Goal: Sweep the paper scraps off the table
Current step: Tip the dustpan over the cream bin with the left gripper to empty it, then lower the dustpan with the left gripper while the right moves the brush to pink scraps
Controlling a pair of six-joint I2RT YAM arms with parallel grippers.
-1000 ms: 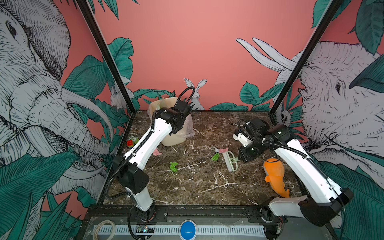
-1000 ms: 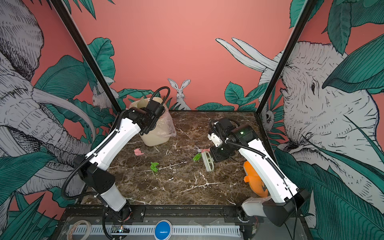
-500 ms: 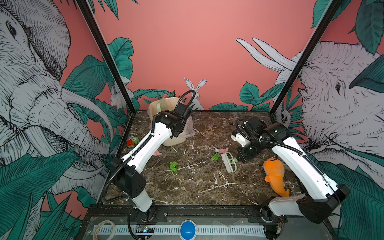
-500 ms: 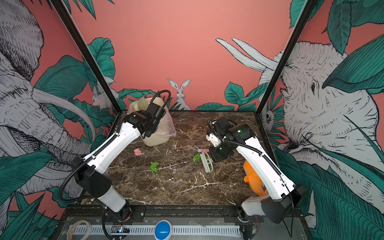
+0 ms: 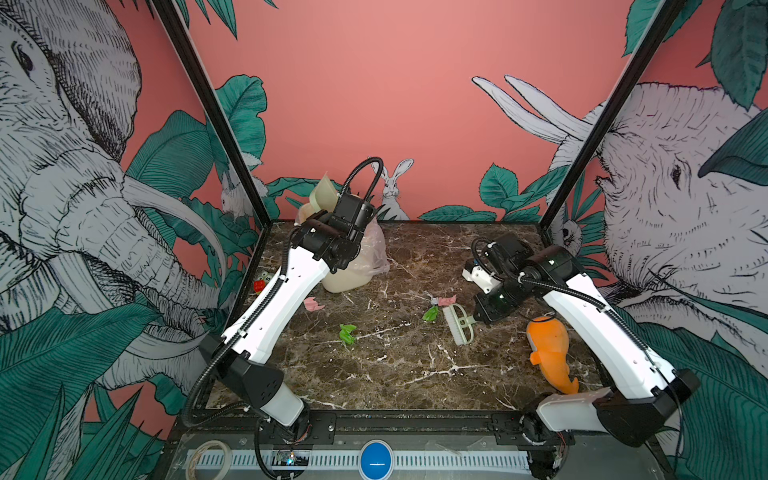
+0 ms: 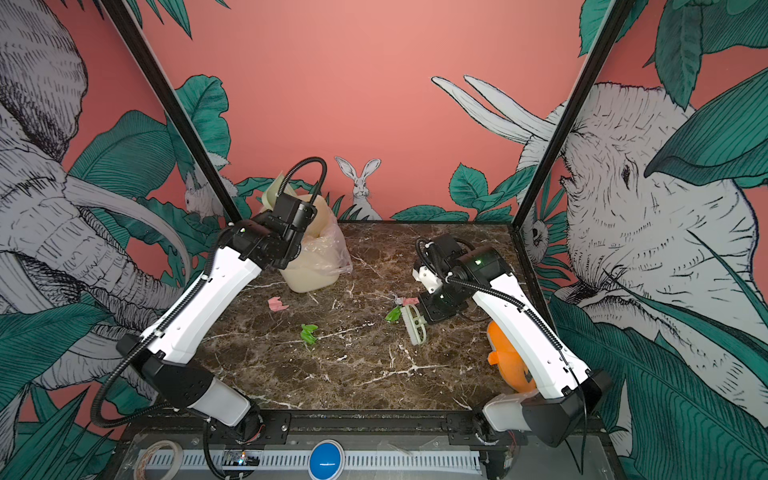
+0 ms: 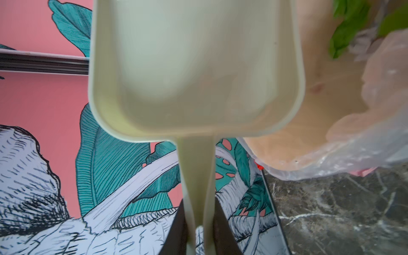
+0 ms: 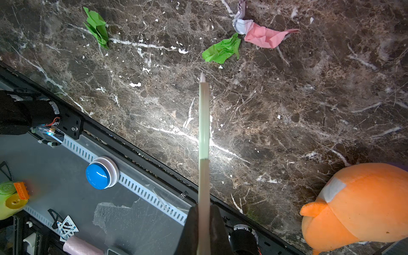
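Scraps (image 8: 221, 51) lie just beside the brush (image 8: 203, 123) clamped in the right end effector (image 8: 204, 213).

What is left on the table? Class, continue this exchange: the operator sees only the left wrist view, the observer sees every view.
Observer: Two green paper scraps lie on the table, plus a pink-and-white clump.
Operator: Where is the brush?
Observer: The right gripper is shut on the brush, bristles beside one green scrap.
Operator: Anything else nearby?
Observer: An orange fish toy lies on the table beside the right arm.
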